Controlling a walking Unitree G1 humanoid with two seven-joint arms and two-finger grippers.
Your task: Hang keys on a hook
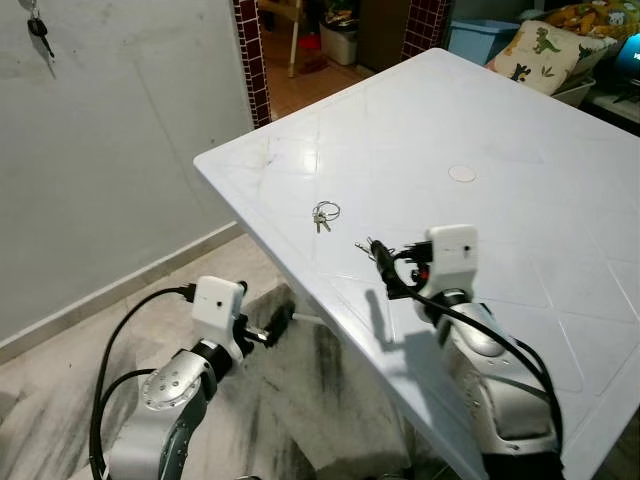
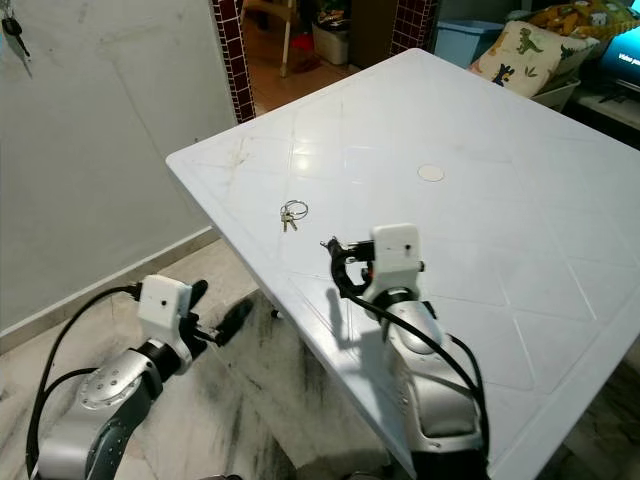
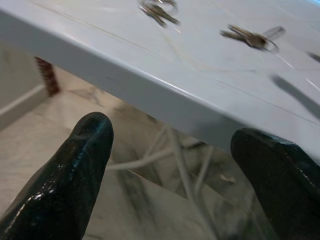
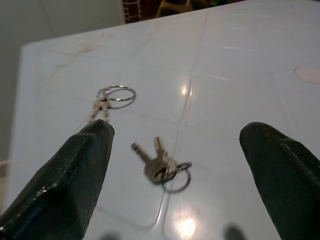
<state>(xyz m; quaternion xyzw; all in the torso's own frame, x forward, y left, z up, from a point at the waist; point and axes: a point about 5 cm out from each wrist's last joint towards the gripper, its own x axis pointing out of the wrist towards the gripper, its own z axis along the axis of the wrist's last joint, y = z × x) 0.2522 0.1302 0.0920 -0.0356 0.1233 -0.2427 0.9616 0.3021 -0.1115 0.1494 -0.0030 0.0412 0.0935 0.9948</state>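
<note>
Two key sets lie on the white table (image 1: 520, 150). A ring with small keys (image 1: 325, 213) rests near the table's left edge. A second bunch of keys (image 4: 162, 167) lies closer to me, just ahead of my right gripper (image 1: 383, 266). That gripper hovers low over the table, open, its fingers (image 4: 70, 180) spread either side of the bunch and not touching it. My left gripper (image 1: 276, 323) is open beside the table's edge, over the floor; from it both key sets (image 3: 250, 37) are seen on the tabletop. Dark keys (image 1: 38, 30) hang high on the wall at the far left.
A grey wall (image 1: 110, 150) stands left of the table, with a marbled floor (image 1: 60, 380) between. Behind the table is a tiled doorway (image 1: 250, 50), a blue bin (image 1: 480, 38) and a dinosaur cushion (image 1: 540, 50). A round mark (image 1: 462, 174) sits on the tabletop.
</note>
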